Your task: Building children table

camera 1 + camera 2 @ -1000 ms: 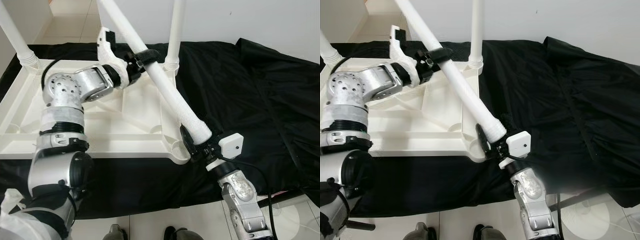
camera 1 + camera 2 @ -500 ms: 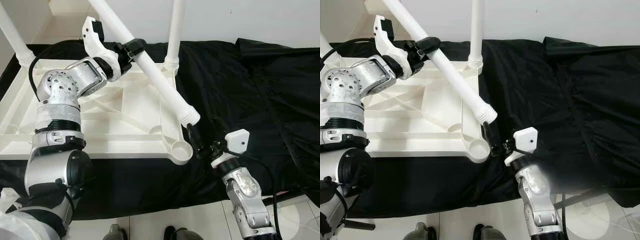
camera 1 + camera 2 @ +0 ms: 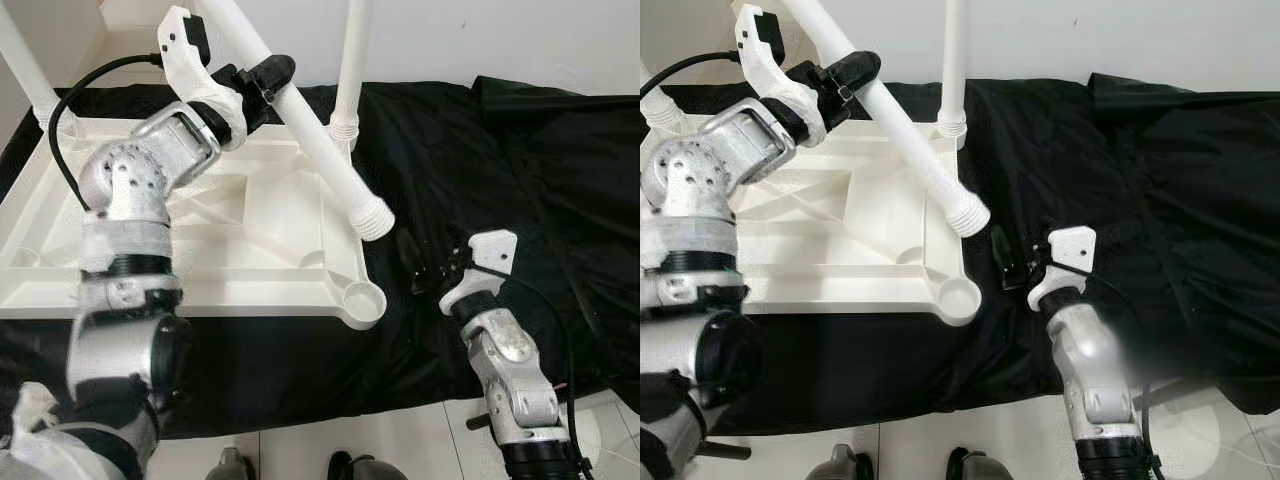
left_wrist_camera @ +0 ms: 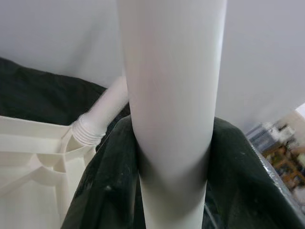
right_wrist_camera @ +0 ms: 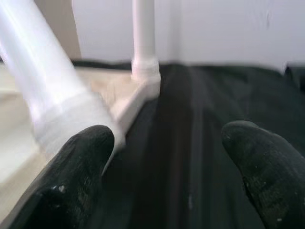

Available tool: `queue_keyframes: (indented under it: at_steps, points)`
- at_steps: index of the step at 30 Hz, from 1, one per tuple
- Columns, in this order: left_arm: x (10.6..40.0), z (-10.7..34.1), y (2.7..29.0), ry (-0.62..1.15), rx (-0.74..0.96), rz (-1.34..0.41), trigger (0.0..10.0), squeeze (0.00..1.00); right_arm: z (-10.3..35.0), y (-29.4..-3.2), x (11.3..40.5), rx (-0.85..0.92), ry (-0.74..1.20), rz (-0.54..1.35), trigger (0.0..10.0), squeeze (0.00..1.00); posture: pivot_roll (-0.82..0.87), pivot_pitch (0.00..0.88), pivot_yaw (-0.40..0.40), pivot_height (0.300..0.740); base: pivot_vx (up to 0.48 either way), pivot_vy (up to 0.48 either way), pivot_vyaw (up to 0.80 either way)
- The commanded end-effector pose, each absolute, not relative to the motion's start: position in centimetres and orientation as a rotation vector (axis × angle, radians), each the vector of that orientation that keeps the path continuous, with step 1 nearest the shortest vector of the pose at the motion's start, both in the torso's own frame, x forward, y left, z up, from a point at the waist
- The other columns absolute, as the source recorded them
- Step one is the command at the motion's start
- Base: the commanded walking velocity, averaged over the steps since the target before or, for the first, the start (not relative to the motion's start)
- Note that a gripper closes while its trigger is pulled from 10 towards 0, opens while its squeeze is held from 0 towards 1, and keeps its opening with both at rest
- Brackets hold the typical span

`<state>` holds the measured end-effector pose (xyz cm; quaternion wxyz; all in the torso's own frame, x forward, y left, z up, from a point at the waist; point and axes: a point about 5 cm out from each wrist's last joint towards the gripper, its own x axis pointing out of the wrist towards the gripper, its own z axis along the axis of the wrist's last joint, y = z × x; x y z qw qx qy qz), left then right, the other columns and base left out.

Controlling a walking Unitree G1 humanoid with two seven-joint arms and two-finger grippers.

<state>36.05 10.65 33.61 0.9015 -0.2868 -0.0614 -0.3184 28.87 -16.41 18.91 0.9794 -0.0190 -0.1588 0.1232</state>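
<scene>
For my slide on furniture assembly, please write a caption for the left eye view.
Left gripper holds a white table leg above the upturned tabletop; right gripper open beside it.

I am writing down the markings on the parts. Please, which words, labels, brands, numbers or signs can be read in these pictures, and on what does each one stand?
None can be read.
Table top, leg held by the left gripper, and standing leg: plain white, no print.
Black cloth: no print.
Right gripper: no label seen on its white housing.
</scene>
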Motion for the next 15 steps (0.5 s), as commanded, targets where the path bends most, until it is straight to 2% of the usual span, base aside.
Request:
queue_keyframes:
  at_steps: [1,5,15]
  points:
    - [35.5,34.3,10.4,-0.171,-0.574,-0.665,10.0,0.00,19.1,-16.4,28.7,-0.043,-0.317,0.260,10.0,0.00,-0.05,0.129,-0.031,0.740,0.000,0.000,0.00]
    - [34.7,34.7,8.7,-0.234,-0.506,-0.670,10.0,0.00,20.5,-15.6,28.8,0.013,-0.337,0.339,10.0,0.00,-0.04,0.121,-0.034,0.740,0.000,0.000,0.00]
    - [34.4,34.2,7.1,-0.272,-0.350,-0.629,10.0,0.00,21.4,-15.0,29.1,-0.031,-0.334,0.422,10.0,0.00,-0.04,0.111,-0.037,0.740,0.000,0.000,0.00]
